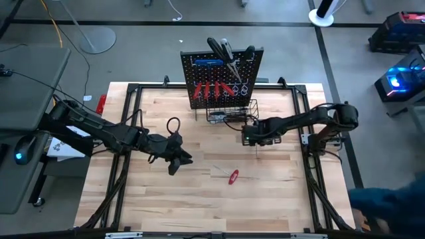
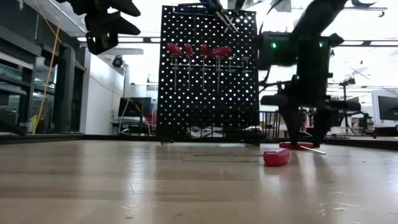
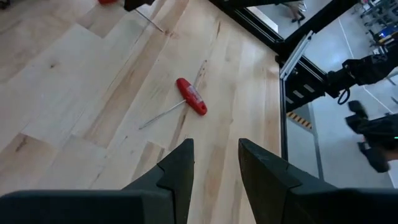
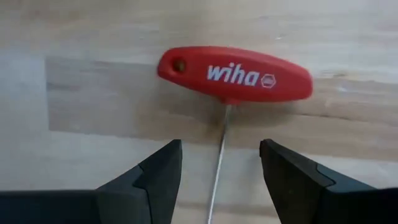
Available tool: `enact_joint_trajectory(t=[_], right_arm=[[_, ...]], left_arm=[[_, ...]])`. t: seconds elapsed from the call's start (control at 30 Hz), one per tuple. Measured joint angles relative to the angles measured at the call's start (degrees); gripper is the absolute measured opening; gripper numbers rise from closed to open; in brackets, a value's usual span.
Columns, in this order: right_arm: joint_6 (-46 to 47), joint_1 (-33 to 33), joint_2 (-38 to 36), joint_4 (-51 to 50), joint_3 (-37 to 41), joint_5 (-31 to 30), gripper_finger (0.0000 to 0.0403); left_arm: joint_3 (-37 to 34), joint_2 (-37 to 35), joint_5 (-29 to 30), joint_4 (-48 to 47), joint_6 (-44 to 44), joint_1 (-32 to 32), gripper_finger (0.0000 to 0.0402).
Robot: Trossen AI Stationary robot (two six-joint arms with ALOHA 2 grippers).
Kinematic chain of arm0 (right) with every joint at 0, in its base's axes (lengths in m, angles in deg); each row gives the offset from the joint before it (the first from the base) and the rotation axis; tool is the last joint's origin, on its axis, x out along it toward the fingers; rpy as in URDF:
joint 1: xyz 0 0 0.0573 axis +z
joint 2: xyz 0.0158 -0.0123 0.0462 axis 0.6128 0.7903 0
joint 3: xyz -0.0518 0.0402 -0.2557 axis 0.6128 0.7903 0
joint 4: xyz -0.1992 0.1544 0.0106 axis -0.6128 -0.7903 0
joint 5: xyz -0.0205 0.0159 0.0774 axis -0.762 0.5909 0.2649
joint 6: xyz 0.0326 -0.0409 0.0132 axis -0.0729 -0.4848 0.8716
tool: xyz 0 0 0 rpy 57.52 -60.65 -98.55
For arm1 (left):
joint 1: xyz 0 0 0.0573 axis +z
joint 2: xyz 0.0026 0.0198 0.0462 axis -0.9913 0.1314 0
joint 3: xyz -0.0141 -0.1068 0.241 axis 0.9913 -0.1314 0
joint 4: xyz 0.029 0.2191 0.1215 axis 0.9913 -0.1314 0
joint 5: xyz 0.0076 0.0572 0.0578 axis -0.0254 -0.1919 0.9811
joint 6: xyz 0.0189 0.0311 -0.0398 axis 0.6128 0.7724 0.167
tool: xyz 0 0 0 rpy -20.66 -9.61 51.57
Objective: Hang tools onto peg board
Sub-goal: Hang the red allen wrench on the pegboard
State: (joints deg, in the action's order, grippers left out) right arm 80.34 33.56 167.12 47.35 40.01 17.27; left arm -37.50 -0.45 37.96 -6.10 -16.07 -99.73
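My right gripper [image 4: 217,177] is spread wide and empty, low over the table just in front of the peg board [image 1: 222,76]. A red T-handle key [image 4: 235,74] lies flat under it, its thin shaft running back between my fingertips. To take it cleanly I would come straight down and close across the handle at its middle rather than on the shaft, which I judge would slip or twist, and keep the handle's small end hole free for a hook.

My left gripper [image 3: 214,165] hangs open and empty over the table's left-centre. Ahead of it lies a second red T-handle key [image 3: 191,96], on the bare wood well apart from the board.

From overhead the first key's handle sits under my arm, so only its shaft shows. From table level the hooks are too small to tell which are free, and the wire basket [image 1: 229,114] hides its contents.
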Motion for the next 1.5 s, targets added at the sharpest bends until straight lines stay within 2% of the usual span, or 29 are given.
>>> enact_joint_trajectory(t=[0.17,0.27,0.33,0.43,0.47,0.67,0.8,0.87,1.0,1.1,1.23,1.37,1.5], right_arm=[[0.54,-2.07,-0.37,6.29,5.35,1.22,0.0207],[0.42,-2.65,-0.59,7.65,7.32,1.14,0.0184],[-0.09,-2.69,-0.74,8.23,8.04,0.78,0.0141],[-3.59,-2.65,-0.72,7.61,8.35,-0.40,0.0039],[-5.21,-2.67,-0.71,7.62,8.43,-0.61,0.0020],[-10.18,-1.92,-1.79,6.06,8.54,0.02,0.0004],[-12.60,1.00,-5.78,2.56,7.52,1.09,0.0001],[-13.13,3.14,-8.43,1.41,6.07,2.61,0.0001],[-12.57,8.63,-12.78,0.55,2.32,1.67,0.0001],[-10.76,13.39,-15.10,2.55,-2.37,-2.73,0.0000],[-12.29,18.75,-15.89,9.14,-10.10,-16.63,0.0000],[-22.40,20.56,-12.87,14.19,-19.66,-28.91,0.0000],[-35.52,20.08,-6.81,12.71,-30.81,-34.83,0.0000]], left_arm=[[0.00,0.00,0.07,-0.05,-1.01,0.00,0.0120],[0.00,0.00,0.84,-0.05,-1.02,0.00,0.0120],[0.00,0.00,1.09,-0.06,-1.03,0.00,0.0120],[0.00,0.00,1.59,0.19,-1.36,0.00,0.0120],[0.00,0.00,1.99,0.36,-1.79,0.00,0.0120],[0.00,-0.01,2.86,1.72,-4.45,0.00,0.0120],[0.00,-0.75,-3.72,8.34,-3.52,0.02,0.0120],[0.00,-2.54,-6.19,12.21,-1.66,-0.03,0.0120],[0.00,-7.93,-4.77,15.53,0.70,0.24,0.0120],[0.01,-12.32,0.12,16.91,3.97,0.64,0.0120],[0.02,-16.01,9.83,16.90,7.76,0.87,0.0120],[0.02,-15.48,19.17,16.81,9.07,1.18,0.0120],[0.00,-11.77,20.15,17.53,8.77,2.39,0.0121]])
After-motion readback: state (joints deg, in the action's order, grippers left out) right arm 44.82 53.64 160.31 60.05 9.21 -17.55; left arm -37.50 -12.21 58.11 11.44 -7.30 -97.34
